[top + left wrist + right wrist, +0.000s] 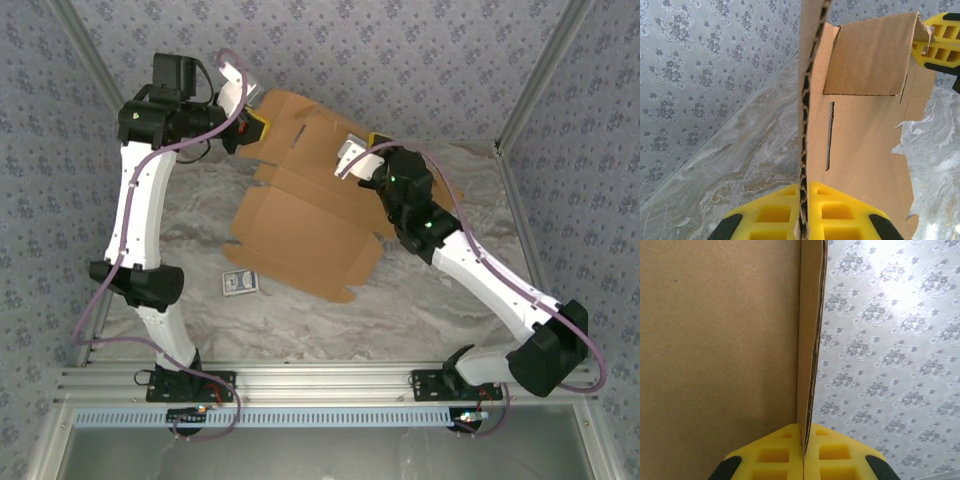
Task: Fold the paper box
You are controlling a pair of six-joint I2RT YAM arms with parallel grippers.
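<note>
The marbled counter (330, 320) is enclosed by patterned panels at the back and sides. Open surface is found along its near edge, in front of the arm bases, and at the left beside the left arm. The paper box (300, 235), an unfolded brown corrugated sheet, is spread above the middle of the counter. Its near tabbed edge is held in the air, and its far portion is raised off the surface toward the back panels. The far left edge of the sheet is pinched by the left claw (804, 192), whose yellow fingers are pressed onto the fluted edge, seen end-on. A narrow slot and a folded flap are seen just beyond. A far right edge is pinched likewise by the right claw (803, 432), with the board held upright between its fingers. A small blue-and-white card packet (238, 283) is seen lying flat near the sheet's near left corner, not touching it.
</note>
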